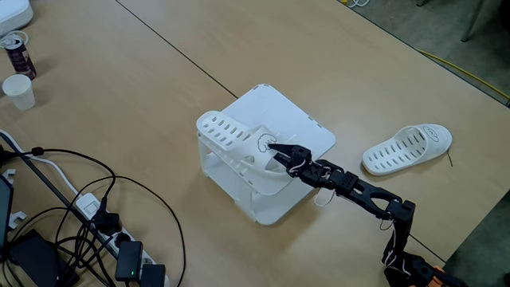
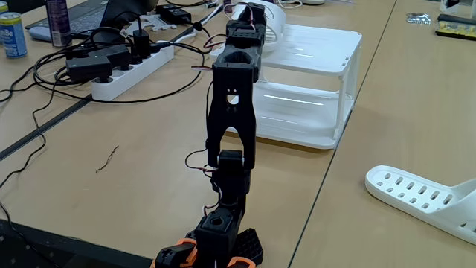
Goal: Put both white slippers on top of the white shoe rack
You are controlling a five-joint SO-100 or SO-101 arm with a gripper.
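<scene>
One white slipper (image 1: 227, 131) lies across the left part of the white shoe rack's top (image 1: 295, 119), its heel end reaching past the rack's left edge. My gripper (image 1: 275, 154) is shut on this slipper's strap, beside the small dark drawing. The other white slipper (image 1: 406, 149) lies flat on the table to the right of the rack, apart from it. In the view from behind the arm, the rack (image 2: 320, 45) stands straight ahead. There the gripped slipper (image 2: 274, 22) peeks out beside the arm, and the loose slipper (image 2: 416, 193) lies at lower right.
A power strip (image 1: 119, 247) with tangled black cables fills the lower left of the table. A white cup (image 1: 17, 90) and a dark can (image 1: 17, 52) stand at far left. The table's edge runs along the upper right.
</scene>
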